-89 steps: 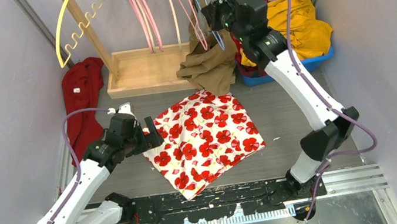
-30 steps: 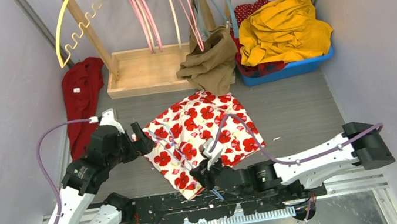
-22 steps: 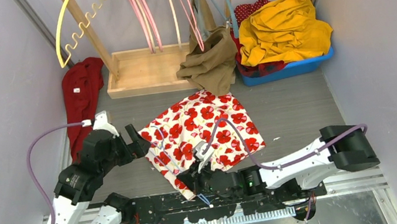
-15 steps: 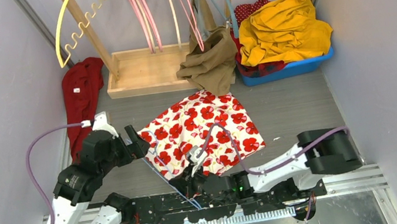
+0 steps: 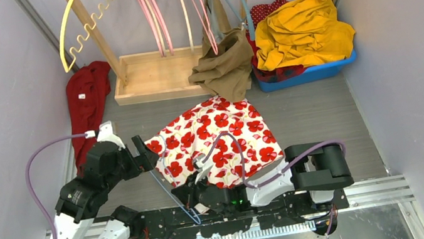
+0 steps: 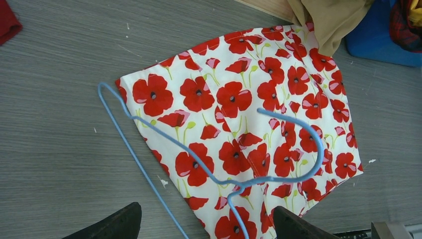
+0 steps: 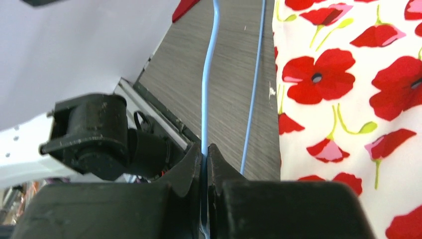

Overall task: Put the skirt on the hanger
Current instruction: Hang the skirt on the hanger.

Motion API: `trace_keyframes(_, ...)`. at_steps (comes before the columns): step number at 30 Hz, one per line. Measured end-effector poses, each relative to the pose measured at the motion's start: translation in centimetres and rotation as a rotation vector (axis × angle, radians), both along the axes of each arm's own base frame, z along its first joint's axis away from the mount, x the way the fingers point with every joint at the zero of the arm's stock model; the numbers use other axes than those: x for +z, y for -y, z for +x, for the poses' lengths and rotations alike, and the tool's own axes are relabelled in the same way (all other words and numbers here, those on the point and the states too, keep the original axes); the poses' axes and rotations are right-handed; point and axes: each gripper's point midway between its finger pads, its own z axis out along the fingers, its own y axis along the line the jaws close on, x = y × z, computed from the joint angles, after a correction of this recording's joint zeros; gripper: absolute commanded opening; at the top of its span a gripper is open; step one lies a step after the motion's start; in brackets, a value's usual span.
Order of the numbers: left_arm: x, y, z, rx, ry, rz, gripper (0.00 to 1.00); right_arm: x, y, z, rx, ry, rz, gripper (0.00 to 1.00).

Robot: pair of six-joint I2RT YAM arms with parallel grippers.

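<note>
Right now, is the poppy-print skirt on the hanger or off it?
Off. The skirt lies flat; the blue hanger sits over it, outside the fabric, held by the right gripper.

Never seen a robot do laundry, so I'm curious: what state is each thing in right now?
skirt: spread flat on the table, not hung.
blue hanger: gripped by its wire, hook over the skirt.
right gripper: shut on the blue hanger.
left gripper: open, empty, beside the skirt.
brown garment: hanging off the rack.
yellow cloth: heaped in the blue bin.
</note>
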Motion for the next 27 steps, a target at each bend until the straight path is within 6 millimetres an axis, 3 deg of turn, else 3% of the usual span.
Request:
trace_keyframes(8, 0.1, 0.0, -0.1, 0.000, 0.007, -0.004, 0.99, 1.3, -0.8, 1.8, -0.101, -0.054, 0.060, 0.01)
trace_keyframes(19, 0.3, -0.1, -0.1, 0.000, 0.014, -0.009, 1.00, -1.0, -1.4, 3.6, -0.207, -0.107, 0.028, 0.01)
trace_keyframes(27, 0.3, -0.1, -0.2, 0.000, 0.014, -0.009, 0.99, -1.3, -0.7, 4.7, -0.272, -0.125, 0.042, 0.01)
